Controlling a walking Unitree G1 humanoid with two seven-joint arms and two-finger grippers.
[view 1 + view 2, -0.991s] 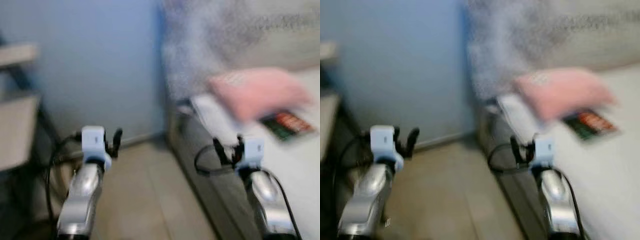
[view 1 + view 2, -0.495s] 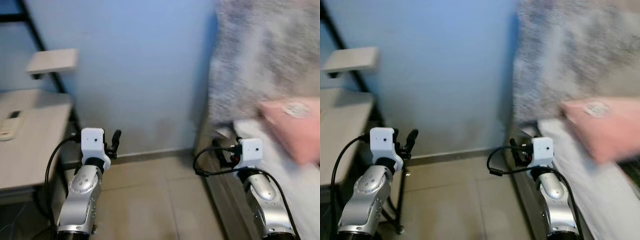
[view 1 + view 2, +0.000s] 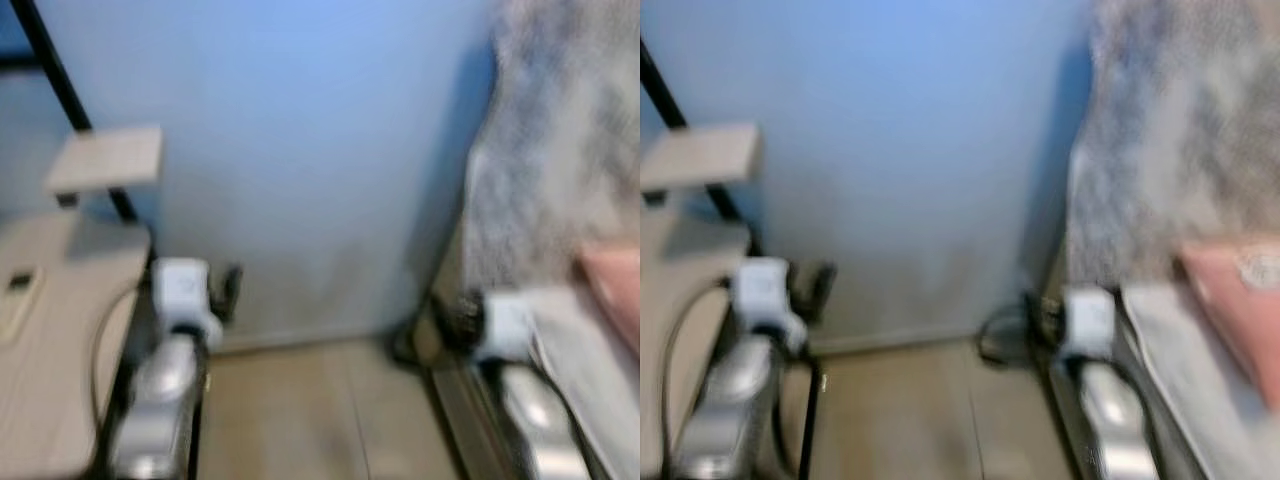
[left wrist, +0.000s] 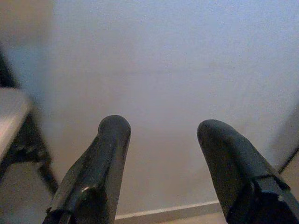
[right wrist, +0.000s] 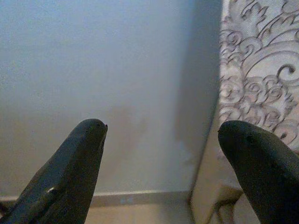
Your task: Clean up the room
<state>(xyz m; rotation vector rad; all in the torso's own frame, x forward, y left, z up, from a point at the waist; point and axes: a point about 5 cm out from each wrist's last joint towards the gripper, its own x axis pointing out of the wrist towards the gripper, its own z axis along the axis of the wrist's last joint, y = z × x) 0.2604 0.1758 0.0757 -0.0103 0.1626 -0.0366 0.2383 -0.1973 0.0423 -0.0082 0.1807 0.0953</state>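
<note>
The head views are blurred. My left gripper [image 4: 161,128] is held in front of me over the floor, facing a pale blue wall, open with nothing between its fingers. My right gripper [image 5: 161,133] is held up near the bed's corner, also open and empty. A pink pillow [image 3: 1240,310] lies on the bed [image 3: 1180,350] at the right. A light remote-like object [image 3: 18,300] rests on the wooden table [image 3: 50,400] at the left.
A blue wall [image 3: 300,150] stands close ahead with a skirting along the tiled floor [image 3: 290,410]. A patterned grey headboard or curtain [image 5: 261,70] rises at the right. A black-framed shelf [image 3: 105,160] stands above the table at the left.
The camera has swung left: the bed and pink pillow have slid to the right edge, and the table and shelf have come in at the left. Both arms keep their pose.
</note>
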